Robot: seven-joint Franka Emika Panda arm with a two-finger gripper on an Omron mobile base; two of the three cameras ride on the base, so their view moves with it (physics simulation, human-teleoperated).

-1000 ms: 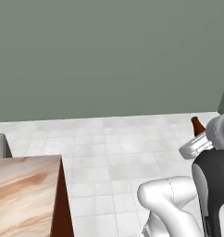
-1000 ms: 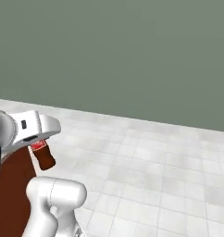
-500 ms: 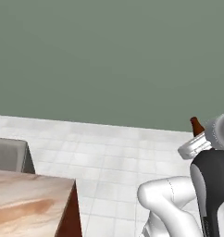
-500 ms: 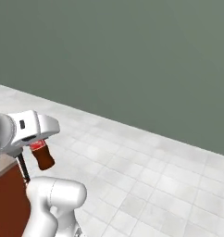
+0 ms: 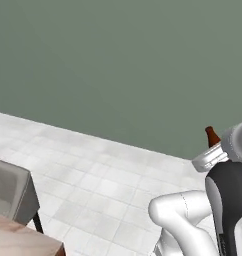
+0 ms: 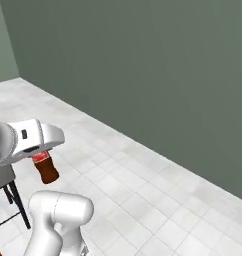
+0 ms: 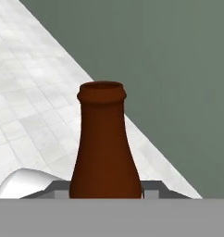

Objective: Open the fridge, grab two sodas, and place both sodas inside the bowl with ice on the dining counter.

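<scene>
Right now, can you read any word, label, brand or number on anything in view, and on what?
No text can be read.
The soda in the gripper has a red band on it, too blurred to read.
Wall, floor tiles, stool: no markings.

Count, by kind:

- Soda bottles: 1. Dark brown soda (image 7: 104, 148) w/ narrow neck and open mouth; same one seen in right base view (image 6: 45, 167) w/ red label band, and its neck tip in left base view (image 5: 212, 136).
- Stools: 1. Grey stool (image 5: 12, 192) at near left, dark legs; a leg of the same one shows at the left edge of right base view (image 6: 15, 202).
- Worktops: 1. Corner of the dining worktop (image 5: 23, 242), beige-pink top, near left bottom.
- Walls: 2 grey-green faces, meeting at a corner far left in right base view.
- Floors: 1, white tile.
</scene>
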